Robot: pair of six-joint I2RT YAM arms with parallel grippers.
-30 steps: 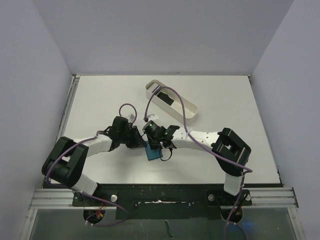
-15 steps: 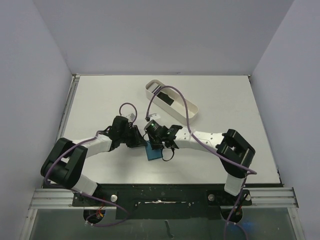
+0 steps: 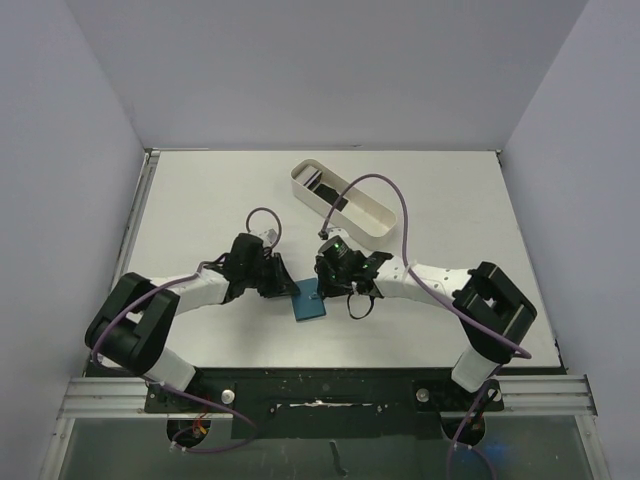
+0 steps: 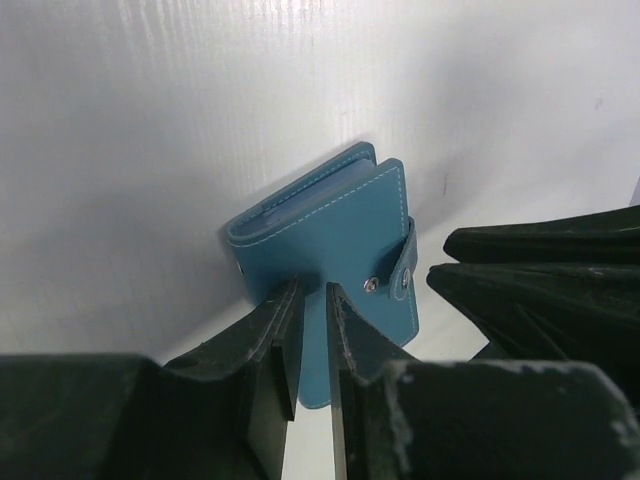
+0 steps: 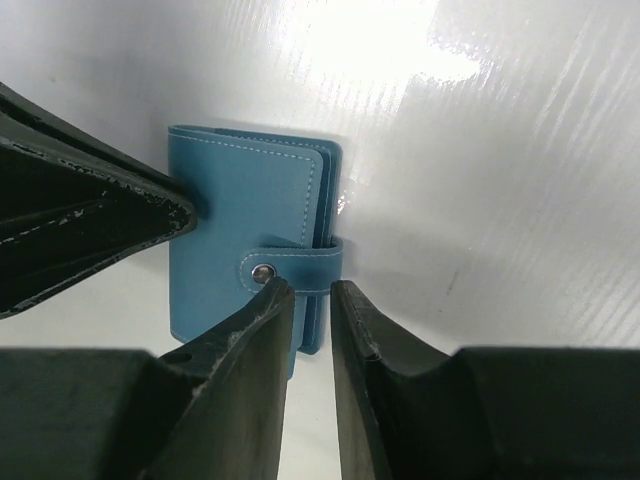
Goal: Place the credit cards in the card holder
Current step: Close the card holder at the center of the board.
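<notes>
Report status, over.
Left pincer, right pincer nearly shut, tips at card holder. Holder not snapped closed, flat on table. Black cards in tray. Nothing blocking.

Honestly, there's nothing here for you to read. The card holder (image 3: pixel 309 303) near the middle of the table (image 3: pixel 200 200) is plain teal-blue in both wrist views, just stitching and a snap stud, with no brand, number or lettering. The white tray (image 3: pixel 375 218), at about 1 o'clock from it, is too small in the top view to tell whether it carries any print.
</notes>
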